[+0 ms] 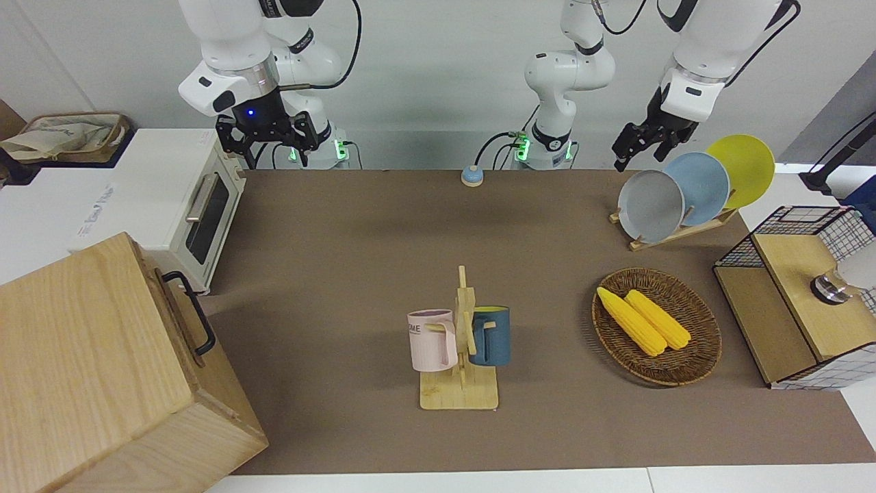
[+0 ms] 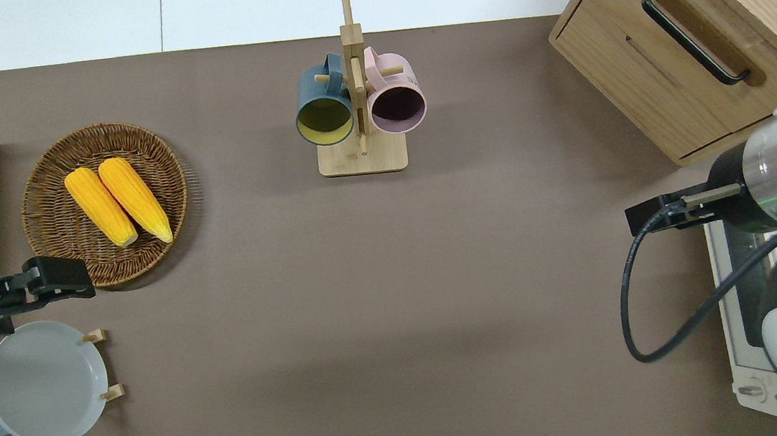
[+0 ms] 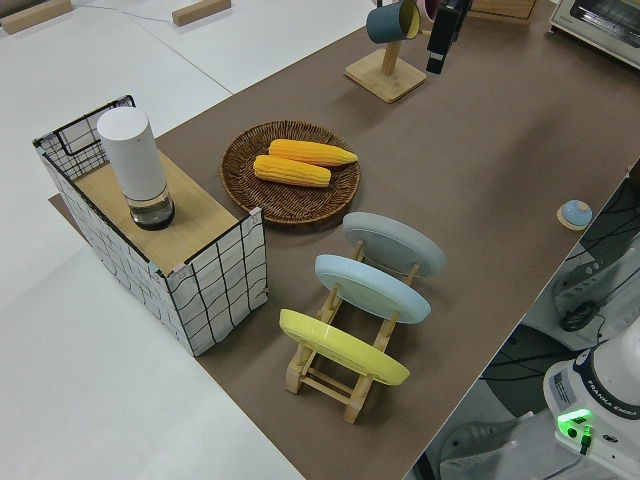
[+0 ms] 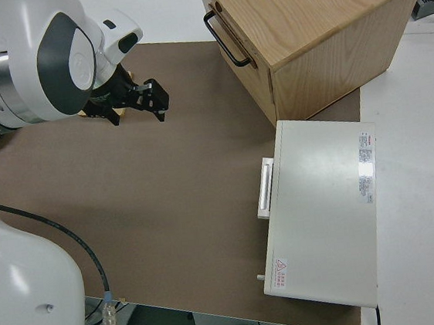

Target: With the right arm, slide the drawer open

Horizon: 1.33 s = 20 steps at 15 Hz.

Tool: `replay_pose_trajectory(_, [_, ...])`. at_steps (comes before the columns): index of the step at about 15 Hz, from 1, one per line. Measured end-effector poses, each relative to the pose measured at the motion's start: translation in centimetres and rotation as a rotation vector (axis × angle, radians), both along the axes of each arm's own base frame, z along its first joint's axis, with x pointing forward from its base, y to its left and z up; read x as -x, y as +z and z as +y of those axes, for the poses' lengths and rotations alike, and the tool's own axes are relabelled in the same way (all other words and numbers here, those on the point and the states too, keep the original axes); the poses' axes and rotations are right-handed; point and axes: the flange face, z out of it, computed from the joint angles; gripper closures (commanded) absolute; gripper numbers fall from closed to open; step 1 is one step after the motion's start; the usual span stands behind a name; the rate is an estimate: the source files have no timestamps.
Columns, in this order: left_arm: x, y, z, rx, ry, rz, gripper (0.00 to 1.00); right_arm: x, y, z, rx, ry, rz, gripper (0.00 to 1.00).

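Note:
The drawer (image 2: 708,33) is in the big pale wooden cabinet (image 1: 89,363) at the right arm's end of the table, farther from the robots than the white toaster oven. It sits flush with the cabinet front. Its black bar handle (image 2: 690,34) also shows in the front view (image 1: 195,322) and the right side view (image 4: 227,37). My right gripper (image 1: 267,147), blue light at the wrist, is open and empty. In the overhead view the right gripper (image 2: 645,220) is over the table beside the toaster oven, well short of the handle. It also shows in the right side view (image 4: 134,113). The left arm is parked, its gripper (image 1: 636,154) open.
The white toaster oven (image 1: 171,205) stands between the robots and the cabinet. A mug rack (image 2: 356,106) with two mugs stands mid-table. A wicker basket of corn (image 2: 105,201), a plate rack (image 1: 684,192) and a wire-grid wood box (image 1: 794,294) stand toward the left arm's end. A blue button (image 1: 471,176) lies near the robots.

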Motion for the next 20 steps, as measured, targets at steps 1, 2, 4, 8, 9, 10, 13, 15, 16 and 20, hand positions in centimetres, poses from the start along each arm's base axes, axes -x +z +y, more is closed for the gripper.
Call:
replay_pose_trajectory(1, [0.0,0.0,0.0,0.0,0.0,0.0,0.01,0.0,0.0,0.0,0.001,-0.005,0.0,0.017])
replay_pose_trajectory(2, [0.0,0.0,0.0,0.0,0.0,0.0,0.01,0.0,0.0,0.0,0.004,-0.011,-0.001,0.017])
replay_pose_trajectory(4, [0.0,0.0,0.0,0.0,0.0,0.0,0.01,0.1,0.0,0.8,0.026,-0.021,-0.006,0.019])
replay_pose_trajectory(8, [0.0,0.0,0.0,0.0,0.0,0.0,0.01,0.8,0.0,4.1,0.102,-0.023,-0.029,0.021])
replay_pose_trajectory(9, [0.0,0.0,0.0,0.0,0.0,0.0,0.01,0.9,-0.1,4.7,0.135,-0.018,-0.037,0.021])
replay_pose_trajectory(10, [0.0,0.0,0.0,0.0,0.0,0.0,0.01,1.1,-0.3,5.4,0.171,-0.01,-0.046,0.021])
replay_pose_trajectory(13, [0.0,0.0,0.0,0.0,0.0,0.0,0.01,1.7,-1.5,8.2,0.28,-0.003,-0.073,0.021])
replay_pose_trajectory(15, [0.0,0.0,0.0,0.0,0.0,0.0,0.01,2.1,-2.7,10.0,0.38,0.011,-0.1,0.021])
replay_pose_trajectory(16, [0.0,0.0,0.0,0.0,0.0,0.0,0.01,2.2,-3.4,10.8,0.429,0.024,-0.113,0.019])
replay_pose_trajectory(20, [0.0,0.0,0.0,0.0,0.0,0.0,0.01,2.6,-6.3,13.3,0.621,0.082,-0.169,0.019])
